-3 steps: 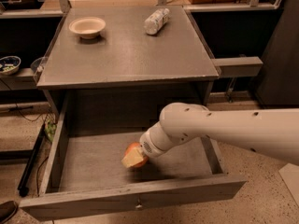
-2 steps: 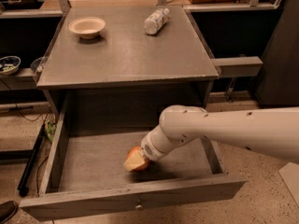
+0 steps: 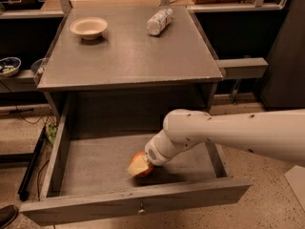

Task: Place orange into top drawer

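The orange (image 3: pixel 145 169) is a small orange-red fruit low inside the open top drawer (image 3: pixel 190 194), near the middle of its front. The drawer is grey wood grain with a small knob (image 3: pixel 141 207) on its front panel. My gripper (image 3: pixel 137 166) reaches down into the drawer from the right on a thick white arm (image 3: pixel 228 132). It is shut on the orange, which sits at or just above the drawer floor. The gripper covers part of the fruit.
The grey tabletop (image 3: pixel 128 56) above the drawer carries a cream bowl (image 3: pixel 88 27) at the back left and a clear plastic bottle (image 3: pixel 158 21) lying at the back right. A side shelf (image 3: pixel 240 67) sticks out to the right. A small dish (image 3: pixel 8 66) stands at the far left.
My gripper and the orange have moved slightly down and toward the drawer's front. The drawer, bowl and bottle have not moved.
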Controlling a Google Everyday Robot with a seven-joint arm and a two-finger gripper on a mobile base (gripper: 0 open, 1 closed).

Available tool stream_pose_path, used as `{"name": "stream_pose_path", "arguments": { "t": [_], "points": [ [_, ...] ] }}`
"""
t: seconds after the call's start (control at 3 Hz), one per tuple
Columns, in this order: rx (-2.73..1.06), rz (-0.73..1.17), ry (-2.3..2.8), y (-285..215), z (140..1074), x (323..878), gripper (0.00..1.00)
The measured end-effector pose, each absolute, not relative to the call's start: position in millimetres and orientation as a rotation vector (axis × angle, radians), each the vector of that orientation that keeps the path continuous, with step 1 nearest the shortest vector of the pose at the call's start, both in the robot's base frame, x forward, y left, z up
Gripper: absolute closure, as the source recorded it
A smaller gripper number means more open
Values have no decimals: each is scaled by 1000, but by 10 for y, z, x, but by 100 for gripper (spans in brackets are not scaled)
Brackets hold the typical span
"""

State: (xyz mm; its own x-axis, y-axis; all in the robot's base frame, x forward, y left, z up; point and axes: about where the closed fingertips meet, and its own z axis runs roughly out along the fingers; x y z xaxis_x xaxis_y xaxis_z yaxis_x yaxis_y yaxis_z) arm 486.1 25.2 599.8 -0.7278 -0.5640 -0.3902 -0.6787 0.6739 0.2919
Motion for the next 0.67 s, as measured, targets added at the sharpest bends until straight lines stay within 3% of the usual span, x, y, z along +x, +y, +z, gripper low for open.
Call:
{"name": "stream_pose_path", "arguments": {
  "t": [0.33,0.67],
  "points": [
    [-989,626,2632,248,5984,4849,100],
    [-989,626,2632,248,5984,4849,81]
  ]
}}
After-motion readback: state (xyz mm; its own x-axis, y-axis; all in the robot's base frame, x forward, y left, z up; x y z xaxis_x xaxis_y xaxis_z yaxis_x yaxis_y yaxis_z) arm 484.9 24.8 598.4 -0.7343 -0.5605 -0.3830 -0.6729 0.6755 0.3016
